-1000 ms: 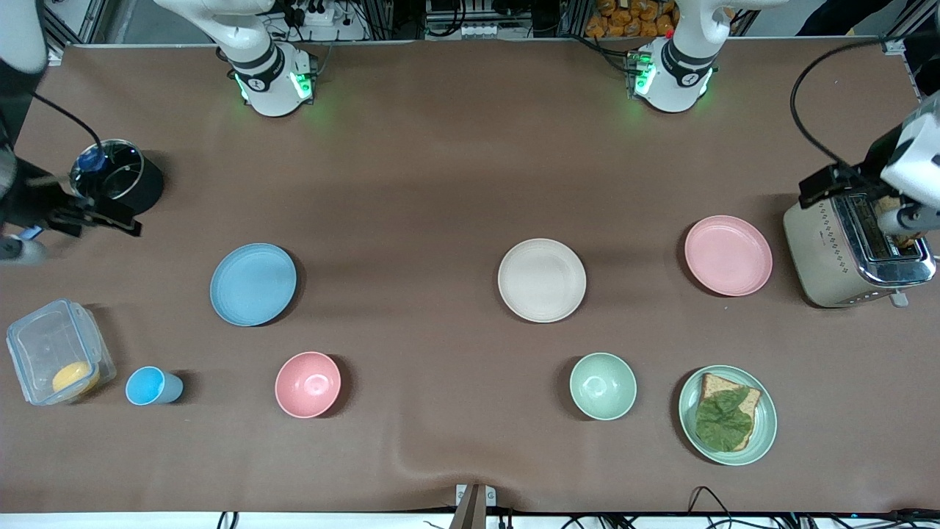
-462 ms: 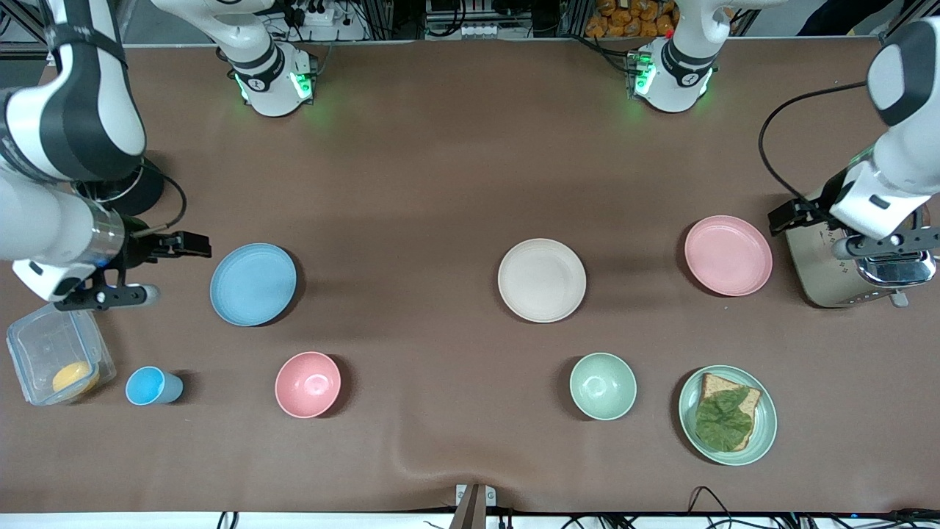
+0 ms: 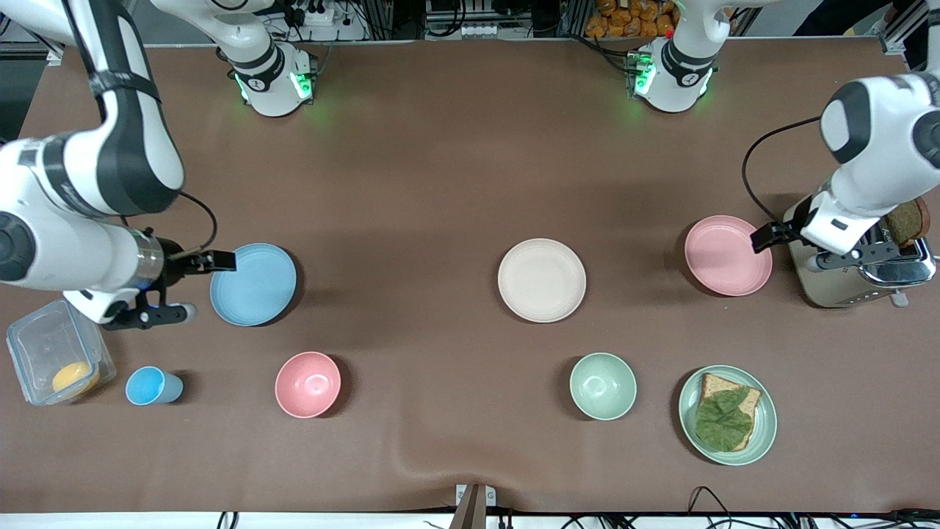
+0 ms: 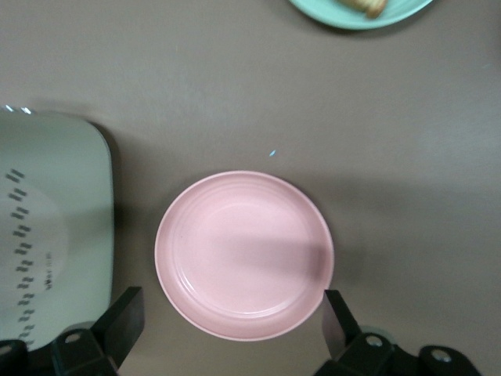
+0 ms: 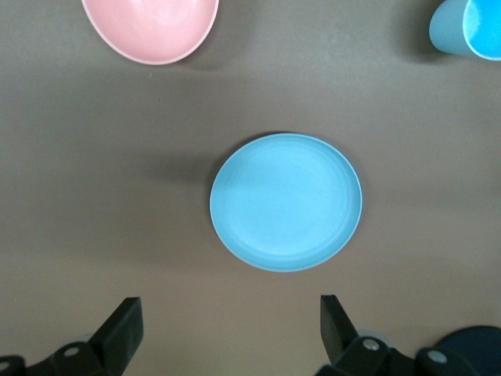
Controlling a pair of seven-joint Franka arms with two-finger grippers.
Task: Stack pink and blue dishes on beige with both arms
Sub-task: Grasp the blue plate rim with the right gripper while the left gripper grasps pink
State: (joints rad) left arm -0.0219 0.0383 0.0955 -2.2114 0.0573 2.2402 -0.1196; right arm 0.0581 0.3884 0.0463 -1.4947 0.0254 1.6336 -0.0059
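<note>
The light blue plate [image 3: 253, 284] lies toward the right arm's end of the table, the pale pink plate [image 3: 727, 255] toward the left arm's end, and the beige plate [image 3: 542, 280] between them. All three are bare. My right gripper [image 3: 191, 288] hovers open just off the blue plate's rim. Its wrist view shows the blue plate [image 5: 286, 201] ahead of the open right gripper [image 5: 228, 327]. My left gripper [image 3: 808, 248] hangs open between the pink plate and the toaster. In its wrist view the pink plate [image 4: 244, 254] sits between the spread fingers of the left gripper [image 4: 231, 321].
A toaster [image 3: 855, 253] stands right beside the pink plate. Nearer the front camera are a green plate with bread and a leaf [image 3: 764, 433], a green bowl [image 3: 603, 386], a pink bowl [image 3: 308, 384], a blue cup [image 3: 150, 386] and a clear box [image 3: 55, 353].
Both arms have swung in from the table's ends. The right gripper has come up to the blue plate's rim, and the left gripper has moved from over the toaster to the pink plate's rim.
</note>
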